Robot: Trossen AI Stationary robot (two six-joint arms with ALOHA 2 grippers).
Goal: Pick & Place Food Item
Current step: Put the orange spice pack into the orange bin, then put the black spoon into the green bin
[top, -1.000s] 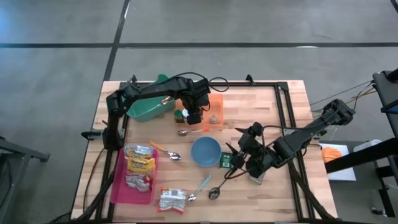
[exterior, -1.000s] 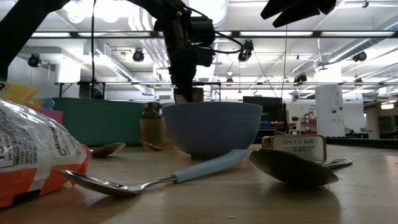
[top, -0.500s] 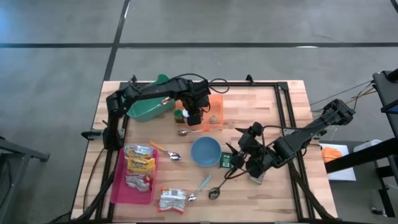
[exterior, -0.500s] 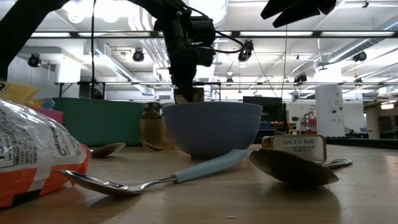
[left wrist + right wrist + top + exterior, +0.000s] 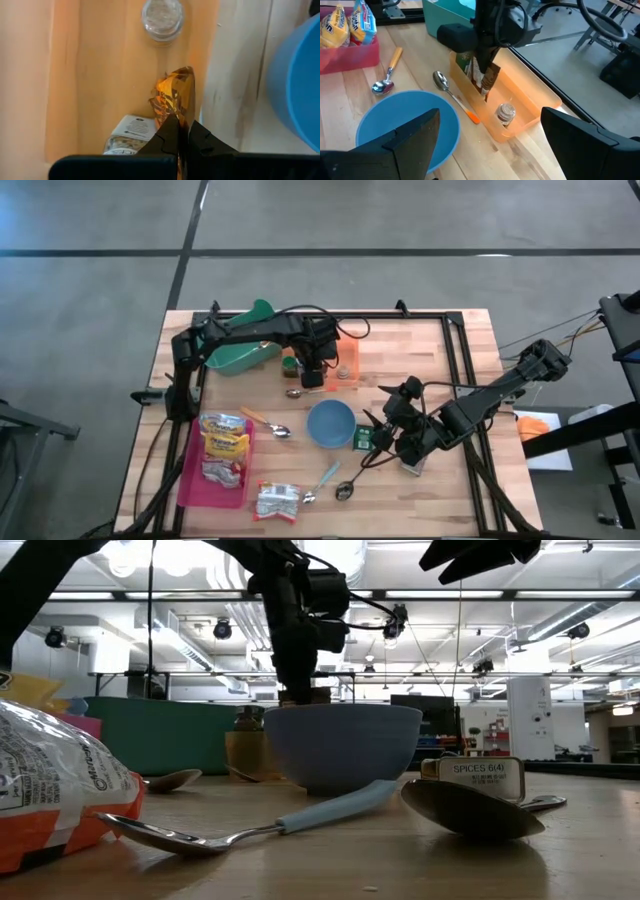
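My left gripper (image 5: pixel 312 374) is shut on a gold and orange foil packet (image 5: pixel 175 97) over the orange tray (image 5: pixel 520 107) at the table's far middle. In the tray stand a small glass jar (image 5: pixel 162 19) and a white-labelled jar (image 5: pixel 131 131). From the right wrist view the packet (image 5: pixel 488 80) hangs down inside the tray's walls. My right gripper (image 5: pixel 385 437) waits open near the table's right side, above a green spice tin (image 5: pixel 362 438), holding nothing. My left gripper pinches the packet's upper edge (image 5: pixel 178 119) between its two fingers. The fingers come from above, pointing steeply down. The packet hangs upright below them, its lower end (image 5: pixel 486 90) within the orange tray. Whether that end rests on the tray floor, I cannot tell.
A blue bowl (image 5: pixel 330 423) sits just near of the tray, with spoons (image 5: pixel 268 425) around it. A green bin (image 5: pixel 240 352) stands at the far left. A pink tray (image 5: pixel 196 480) of snack packs lies at the near left, with one more pack (image 5: pixel 275 501) beside it.
My left gripper has sunk a little toward the orange tray with the packet still hanging from it. The right arm has kept still.
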